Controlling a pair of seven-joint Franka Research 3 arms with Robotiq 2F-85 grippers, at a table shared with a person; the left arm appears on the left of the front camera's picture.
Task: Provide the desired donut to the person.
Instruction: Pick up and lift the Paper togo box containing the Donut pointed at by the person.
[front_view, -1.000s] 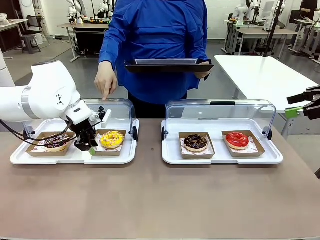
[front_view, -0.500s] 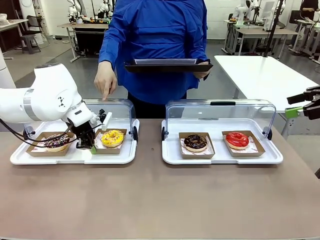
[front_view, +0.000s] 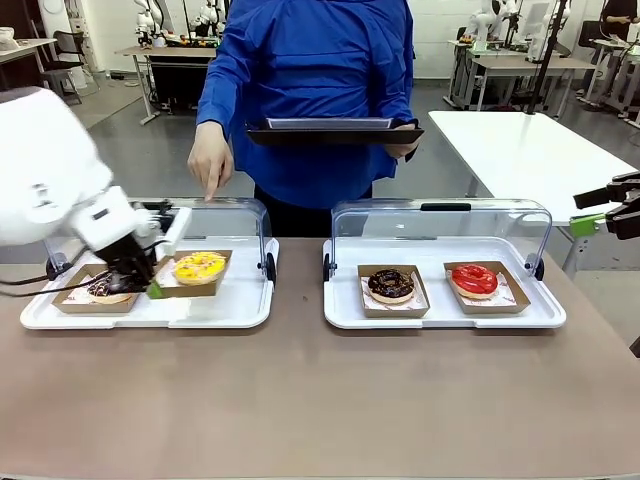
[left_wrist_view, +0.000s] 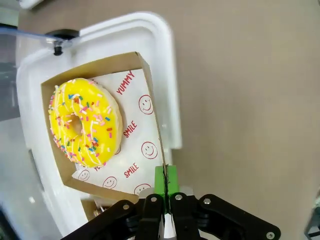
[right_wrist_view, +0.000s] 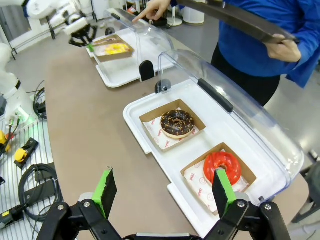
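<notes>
L fingers (left_wrist_view: 160, 180) just clamped on box (left_wrist_view: 95, 67) edge; yellow donut (front_view: 200, 266) now lifted, shifted left. R fingers (right_wrist_view: 221, 189) apart, idle. Pickup done; next deliver to person's tray (front_view: 335, 133).

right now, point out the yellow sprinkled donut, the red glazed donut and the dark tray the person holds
yellow sprinkled donut (left_wrist_view: 97, 127), left wrist view, icing beside the hole
red glazed donut (front_view: 485, 282), front view, right side of ring
dark flat tray (front_view: 335, 131), front view, near edge
</notes>
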